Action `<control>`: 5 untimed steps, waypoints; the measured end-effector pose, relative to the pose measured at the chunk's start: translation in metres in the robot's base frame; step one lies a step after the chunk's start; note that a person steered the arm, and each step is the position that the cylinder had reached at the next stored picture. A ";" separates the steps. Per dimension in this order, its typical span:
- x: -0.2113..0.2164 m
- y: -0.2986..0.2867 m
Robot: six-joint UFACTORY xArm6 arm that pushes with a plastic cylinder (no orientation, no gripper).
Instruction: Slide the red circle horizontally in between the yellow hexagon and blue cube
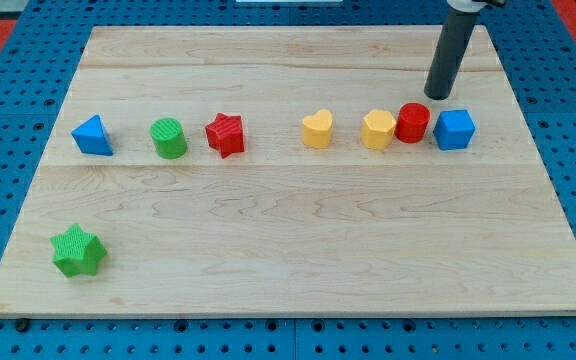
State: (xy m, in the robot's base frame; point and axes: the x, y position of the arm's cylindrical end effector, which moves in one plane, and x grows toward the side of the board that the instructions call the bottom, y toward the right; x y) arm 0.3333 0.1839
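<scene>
My tip (438,96), a bare rod with no jaws, stands near the board's far right edge, just behind the red circle (412,122), which sits between the yellow hexagon (378,129) and blue cube (454,129).

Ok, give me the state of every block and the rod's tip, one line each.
red circle: between two blocks, touching yellow hexagon
yellow hexagon: left of red circle
blue cube: right of red circle, slight gap
my tip: just behind the red circle and blue cube, touching neither
yellow heart: alone
red star: alone
green circle: alone
blue triangle: alone
green star: alone, bottom left
</scene>
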 end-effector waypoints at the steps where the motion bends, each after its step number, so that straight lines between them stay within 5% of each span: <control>1: 0.004 0.000; 5: 0.025 -0.039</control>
State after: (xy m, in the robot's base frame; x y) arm 0.3578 0.1451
